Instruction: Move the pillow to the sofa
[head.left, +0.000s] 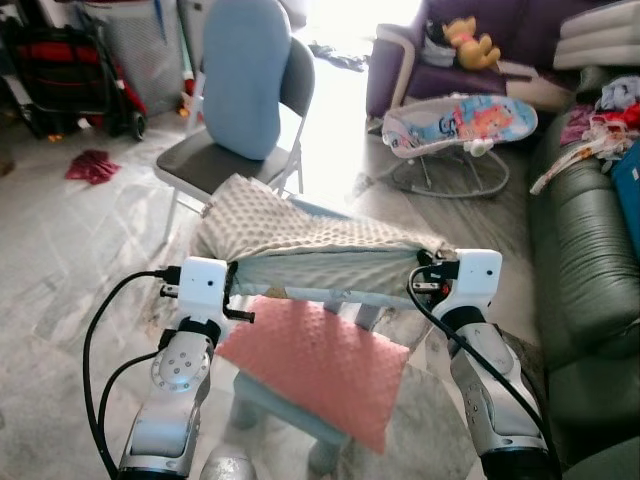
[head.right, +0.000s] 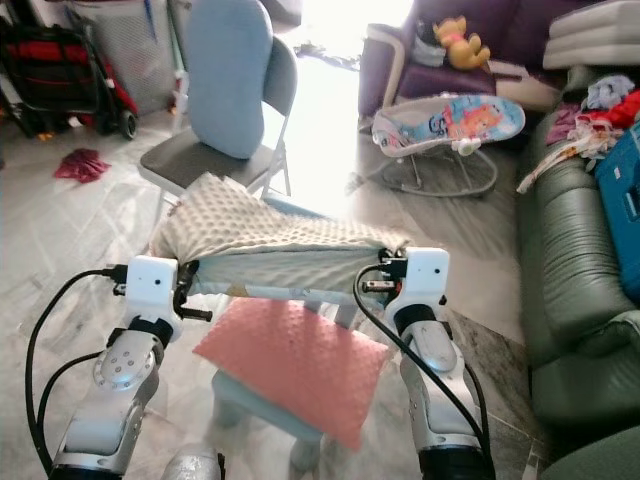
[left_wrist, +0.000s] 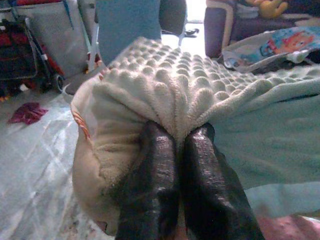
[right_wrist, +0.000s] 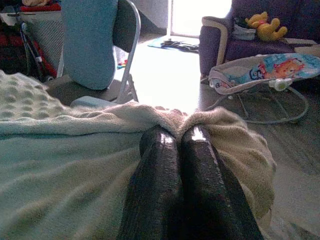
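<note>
I hold a cream pillow (head.left: 300, 240) with a bumpy top in the air, stretched between both grippers. My left gripper (left_wrist: 176, 137) is shut on its left edge, with fabric bunched over the black fingers (left_wrist: 150, 170). My right gripper (right_wrist: 177, 132) is shut on its right edge. In the left eye view the pillow spans from the left wrist (head.left: 203, 285) to the right wrist (head.left: 470, 280). The dark green sofa (head.left: 585, 260) runs along the right side, to the right of my right arm.
Under the held pillow a pink pillow (head.left: 315, 365) lies on a pale blue stool (head.left: 280, 400). Behind stands a folding chair (head.left: 215, 155) with a blue cushion (head.left: 245, 80). A baby bouncer (head.left: 460, 125) and a purple armchair (head.left: 400, 60) stand at the back right. Clothes (head.left: 600, 130) lie on the sofa's far end.
</note>
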